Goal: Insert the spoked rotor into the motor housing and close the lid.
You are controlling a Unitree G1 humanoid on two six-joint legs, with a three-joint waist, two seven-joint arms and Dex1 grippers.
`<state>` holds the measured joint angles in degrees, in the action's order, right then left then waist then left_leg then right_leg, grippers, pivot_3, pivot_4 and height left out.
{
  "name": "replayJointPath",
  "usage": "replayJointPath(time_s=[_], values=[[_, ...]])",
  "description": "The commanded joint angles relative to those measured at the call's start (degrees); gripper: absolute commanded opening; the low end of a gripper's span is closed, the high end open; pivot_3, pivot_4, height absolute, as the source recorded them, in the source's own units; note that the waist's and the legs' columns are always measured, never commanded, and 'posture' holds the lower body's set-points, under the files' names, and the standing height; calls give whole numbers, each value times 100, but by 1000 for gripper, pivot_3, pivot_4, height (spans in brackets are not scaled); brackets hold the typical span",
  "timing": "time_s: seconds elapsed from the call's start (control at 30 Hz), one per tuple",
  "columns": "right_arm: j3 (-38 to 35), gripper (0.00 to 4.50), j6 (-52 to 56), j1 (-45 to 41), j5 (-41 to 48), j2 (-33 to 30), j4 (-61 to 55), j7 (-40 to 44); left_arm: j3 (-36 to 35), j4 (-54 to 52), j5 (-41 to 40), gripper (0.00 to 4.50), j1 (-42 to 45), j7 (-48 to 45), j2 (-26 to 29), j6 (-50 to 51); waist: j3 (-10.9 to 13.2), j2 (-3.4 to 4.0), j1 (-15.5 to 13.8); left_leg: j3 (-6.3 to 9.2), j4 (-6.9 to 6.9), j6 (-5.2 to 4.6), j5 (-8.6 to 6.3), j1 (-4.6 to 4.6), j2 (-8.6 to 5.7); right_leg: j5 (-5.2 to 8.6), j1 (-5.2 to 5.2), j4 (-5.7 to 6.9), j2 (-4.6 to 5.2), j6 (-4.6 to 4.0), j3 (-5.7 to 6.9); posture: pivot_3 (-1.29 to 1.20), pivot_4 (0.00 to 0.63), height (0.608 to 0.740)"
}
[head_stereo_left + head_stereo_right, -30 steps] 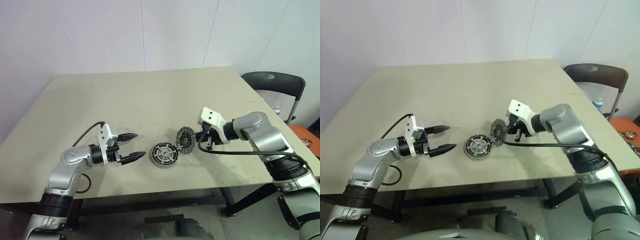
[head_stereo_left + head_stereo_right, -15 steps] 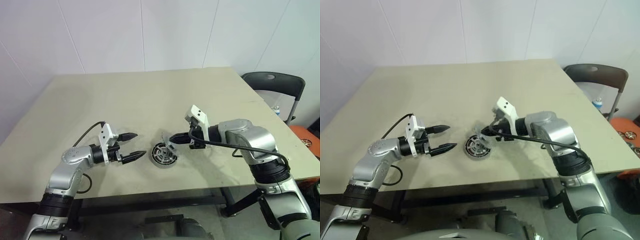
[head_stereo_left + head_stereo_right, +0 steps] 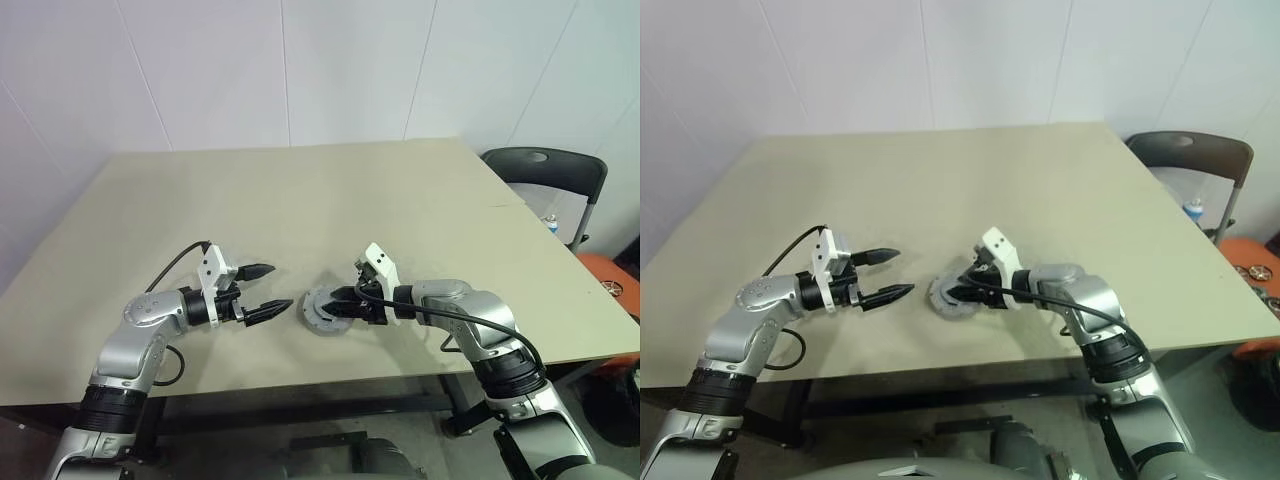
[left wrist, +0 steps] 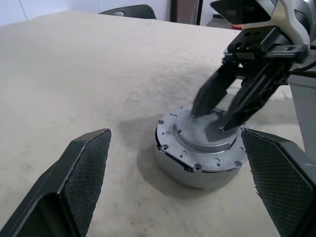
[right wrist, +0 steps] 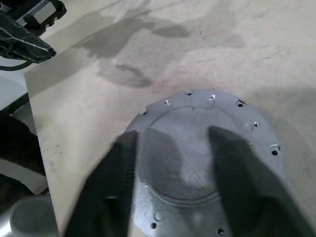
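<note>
white panelled wall behind, beige table (image 3: 300, 190) across the middle of the frame, dark chair (image 3: 560, 180) at the right edge. no brand, label or writing readable anywhere.

just below centre of the head views: motor housing (image 3: 326, 322) flat on the table, lid (image 4: 205, 133) shut down on top, grey back face up, ring of small screw holes round the rim. round and shallow, so no long axis to name; flat faces level, axis straight up. spoked rotor not visible with the lid down.

right of it: right gripper (image 3: 340, 300) reaching in from the right, angled down, two black fingers (image 4: 212, 94) parted with tips resting on the lid's raised centre, clamping nothing.

left of centre: left gripper (image 3: 268, 290) pointing right toward the housing, near it but apart, jaws spread wide and empty, one finger (image 4: 74, 182) at each lower corner of the left wrist view with the housing between and beyond them.
</note>
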<state>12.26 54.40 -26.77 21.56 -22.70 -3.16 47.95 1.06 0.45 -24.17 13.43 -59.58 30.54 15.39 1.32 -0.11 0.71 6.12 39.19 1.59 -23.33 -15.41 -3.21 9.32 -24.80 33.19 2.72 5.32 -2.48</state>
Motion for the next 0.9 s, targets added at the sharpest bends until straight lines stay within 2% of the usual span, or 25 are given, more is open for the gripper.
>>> replayJointPath(time_s=[0.03,0.13,0.47,0.7,0.9], values=[[-66,3560,232,174,232,17,-118,2,-59,19,51,4500,52,2,8,-155,1,1,0,0,0,-3,-2,3,1,0,10,0,-1,0,0,0,0,740],[-2,4474,323,278,359,3,-273,18,-66,34,43,4500,37,5,13,-179,1,1,5,1,0,-4,-2,8,2,3,32,0,-4,3,0,0,0,740],[-42,4474,-202,265,-89,375,207,-860,-79,-24,-7,4500,15,67,-39,-144,0,0,3,1,0,-2,-1,10,4,2,32,1,-6,3,0,0,0,740],[102,4474,-131,280,-77,185,204,-669,-88,12,-18,4500,89,117,-51,-125,1,2,6,2,-2,-2,-1,10,4,2,19,-5,-6,3,0,0,0,740],[671,4474,-582,353,-503,-264,192,-389,-96,33,-12,4500,108,110,-37,-127,1,1,3,3,-3,-4,-2,9,4,4,24,-8,-6,5,2,0,0,740]])
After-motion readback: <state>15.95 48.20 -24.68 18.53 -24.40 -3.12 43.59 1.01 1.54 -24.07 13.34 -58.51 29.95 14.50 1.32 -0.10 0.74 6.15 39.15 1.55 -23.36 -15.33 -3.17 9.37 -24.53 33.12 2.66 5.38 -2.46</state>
